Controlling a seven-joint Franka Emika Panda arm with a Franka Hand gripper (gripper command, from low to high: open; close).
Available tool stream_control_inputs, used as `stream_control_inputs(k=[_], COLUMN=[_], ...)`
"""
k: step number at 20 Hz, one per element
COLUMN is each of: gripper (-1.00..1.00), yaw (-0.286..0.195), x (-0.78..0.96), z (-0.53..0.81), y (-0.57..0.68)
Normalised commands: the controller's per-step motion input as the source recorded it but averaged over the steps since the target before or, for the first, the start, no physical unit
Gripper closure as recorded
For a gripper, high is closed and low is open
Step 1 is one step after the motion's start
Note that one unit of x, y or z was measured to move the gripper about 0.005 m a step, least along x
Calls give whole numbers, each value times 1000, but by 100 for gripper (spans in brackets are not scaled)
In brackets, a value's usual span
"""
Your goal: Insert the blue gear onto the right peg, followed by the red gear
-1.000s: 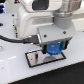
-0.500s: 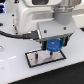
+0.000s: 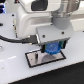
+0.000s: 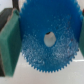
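Observation:
The blue gear fills the wrist view, a large bright-blue toothed disc with a pale centre hole, held flat between my fingers. In the exterior view my gripper is shut on the blue gear and holds it just above the grey plate with a black rim. The right peg is hidden under the gear and the gripper. The red gear is out of view.
The white arm body fills the upper part of the exterior view. A black cable runs along the exterior view's left. The plate lies on a white table.
The gripper with the blue gear has lowered slightly toward the plate and shifted a little to the exterior view's left.

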Motion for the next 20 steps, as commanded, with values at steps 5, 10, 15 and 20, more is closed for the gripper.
stream_control_inputs(k=[5,10,15,20], gripper=[100,100,100,100], yaw=[0,0,0,0], x=[272,205,167,97], z=[-28,-69,-290,-140], y=[-4,10,-2,13])
